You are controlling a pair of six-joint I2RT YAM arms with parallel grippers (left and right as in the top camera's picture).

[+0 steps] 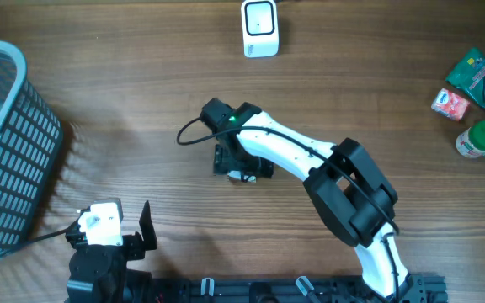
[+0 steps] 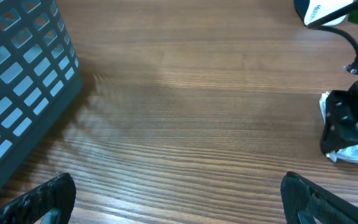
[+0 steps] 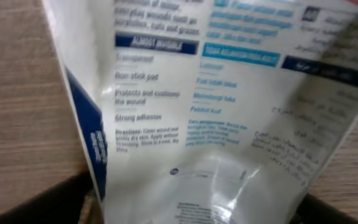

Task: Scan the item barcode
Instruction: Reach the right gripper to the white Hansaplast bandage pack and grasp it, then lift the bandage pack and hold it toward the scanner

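A mock shop checkout on a wood-grain surface (image 1: 141, 84). A grey plastic lattice shopping basket (image 1: 7, 143) stands at the left edge and a white box-shaped barcode scanner (image 1: 260, 28) at top centre. A green foil packet (image 1: 482, 80) and green-capped bottle (image 1: 481, 139) lie upper right. A white printed wound-dressing packet (image 3: 216, 124) fills the right wrist view.

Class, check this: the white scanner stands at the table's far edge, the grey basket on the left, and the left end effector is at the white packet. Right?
No: the overhead view shows the right end effector at the white packet. The scanner and basket are as stated.
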